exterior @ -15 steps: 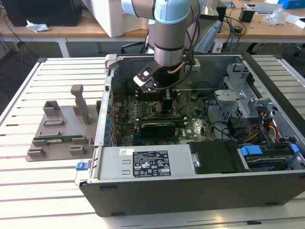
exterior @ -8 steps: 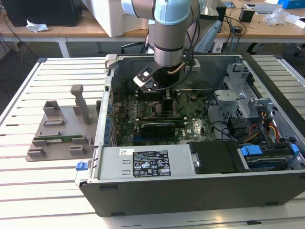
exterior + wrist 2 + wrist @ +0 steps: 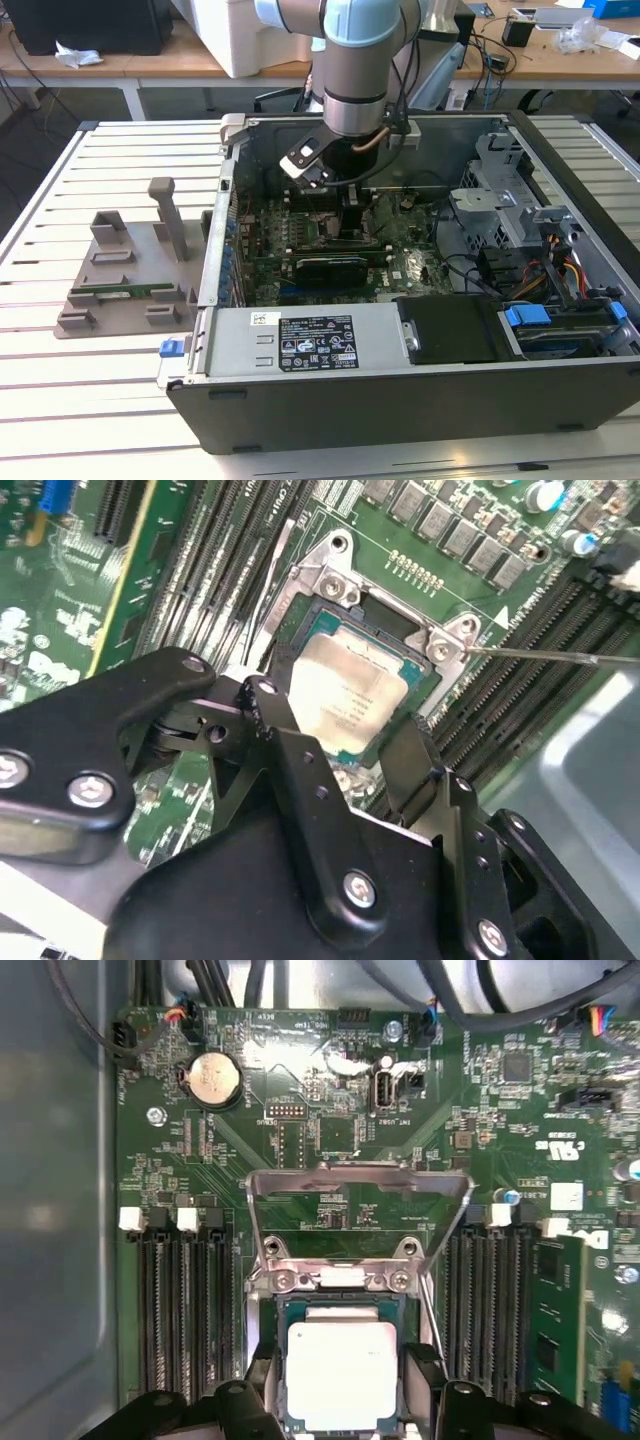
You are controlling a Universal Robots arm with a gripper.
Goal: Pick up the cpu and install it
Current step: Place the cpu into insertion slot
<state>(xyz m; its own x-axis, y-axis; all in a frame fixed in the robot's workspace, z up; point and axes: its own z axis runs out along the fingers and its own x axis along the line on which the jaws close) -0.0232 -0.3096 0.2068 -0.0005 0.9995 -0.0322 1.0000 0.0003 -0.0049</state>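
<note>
Reaching down into the open computer case (image 3: 400, 400), the robot arm (image 3: 355, 60) holds its gripper (image 3: 355, 215) low over the motherboard (image 3: 250, 1130), near the middle of the board. The case lies on its side on a white slatted worktop (image 3: 100, 400).

In both wrist views the jaws stand part open, astride the cpu (image 3: 350, 685) (image 3: 340, 1375): one black fingertip (image 3: 268, 705) hangs beside one edge of the chip and the other beside the opposite edge. The cpu lies flat inside the square socket (image 3: 330, 580), silver top up, its thin green rim showing along the sides that the jaws leave uncovered.

The socket's metal load plate (image 3: 357, 1185) is tilted up and open, hinged at the socket's far edge as the first wrist view shows it. A thin metal lever (image 3: 560, 657) sticks out from the socket's corner. Rows of black memory slots (image 3: 180, 1300) run on both sides of the socket, and a round coin battery (image 3: 213, 1078) sits on the board beyond the plate.

On the worktop, at the exterior view's left of the case, a grey holder (image 3: 130, 290) carries a long green memory stick (image 3: 120, 293).
</note>
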